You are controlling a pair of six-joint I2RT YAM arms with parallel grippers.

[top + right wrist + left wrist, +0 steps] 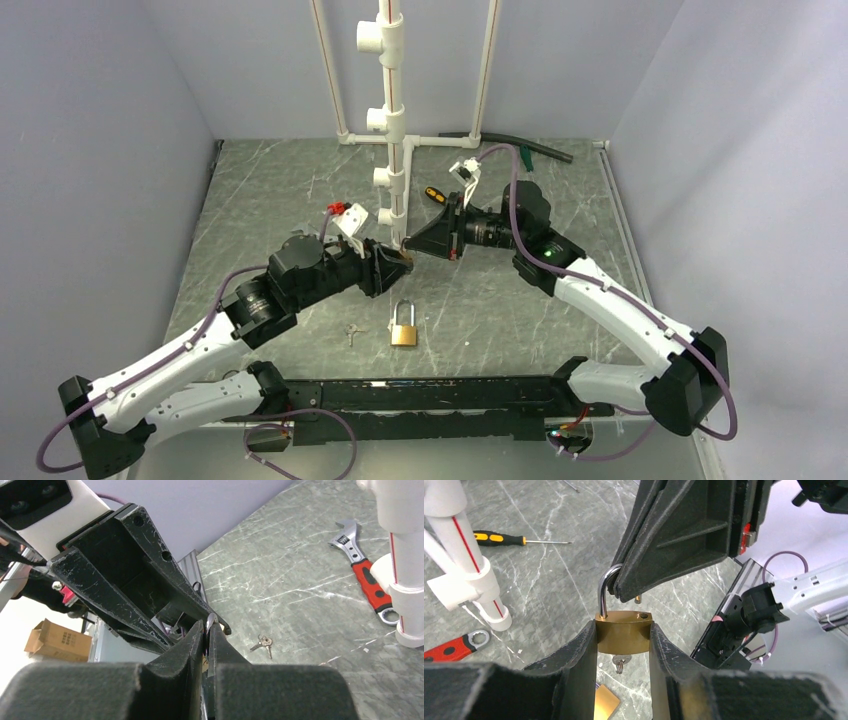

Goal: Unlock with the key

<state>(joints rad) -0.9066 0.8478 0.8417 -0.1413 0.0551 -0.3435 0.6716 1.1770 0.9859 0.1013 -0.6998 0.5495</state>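
Robot lab: walled enclosure [90, 150], pipe frame [392, 90]

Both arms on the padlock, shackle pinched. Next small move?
Probably swing the shackle aside with the right end effector: its free leg already sits clear above the hole in the brass padlock, which the left end effector clamps, key on the table below.

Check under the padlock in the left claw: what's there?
A key with a small ring and a second padlock lie below on the table. The keyhole is hidden by the body.
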